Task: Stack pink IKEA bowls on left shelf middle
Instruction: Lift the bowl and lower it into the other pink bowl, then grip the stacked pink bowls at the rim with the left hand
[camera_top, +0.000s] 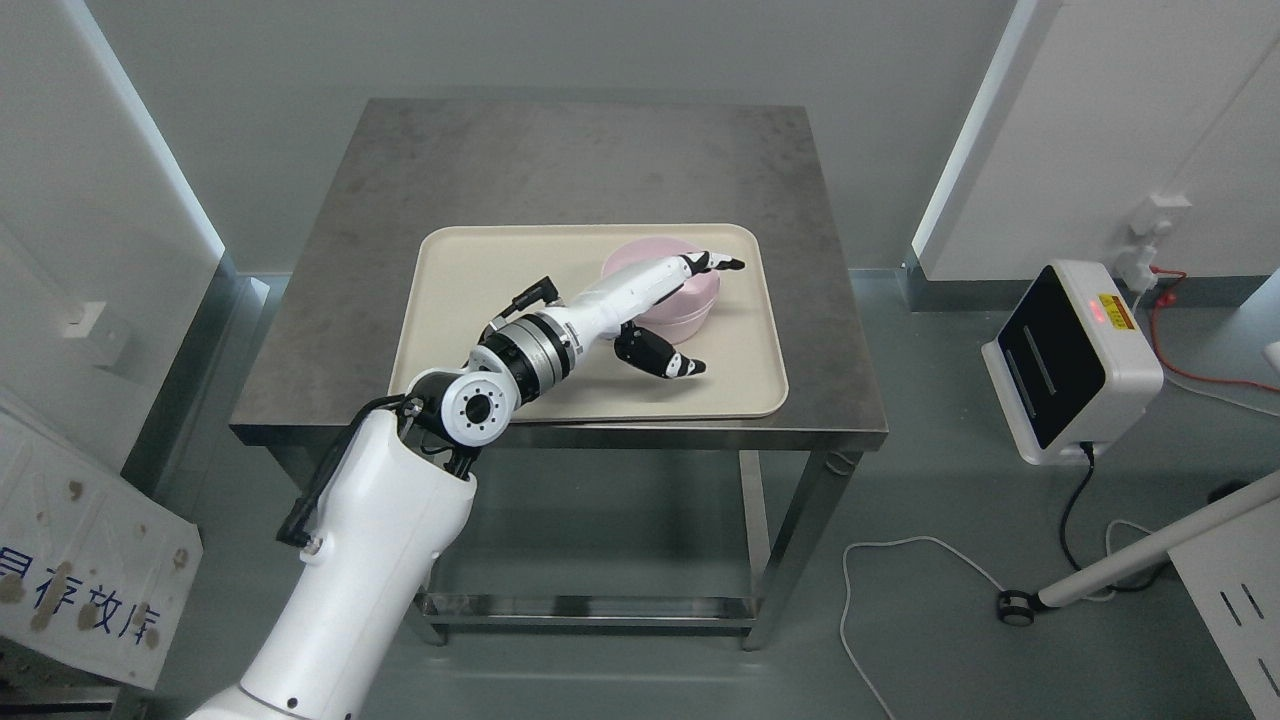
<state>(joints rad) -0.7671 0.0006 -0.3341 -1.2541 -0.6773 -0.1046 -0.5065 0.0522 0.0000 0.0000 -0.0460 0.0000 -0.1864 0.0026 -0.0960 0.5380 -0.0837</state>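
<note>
A pink bowl (694, 306), or a stack of them seen as one, stands on the right half of a beige tray (480, 290) on a steel table (560, 160). My left hand (716, 315) reaches in from the lower left and lies over the bowl. Its fingers (715, 262) stretch across the bowl's rim, and the thumb (676, 364) hangs spread at the bowl's near side above the tray. The hand is open and does not grip the bowl. No shelf shows.
A white device with a black screen (1070, 360) sits on the floor at the right, with cables (900, 560) trailing from it. White wall panels stand on both sides. A white box with printed characters (80, 570) is at the lower left.
</note>
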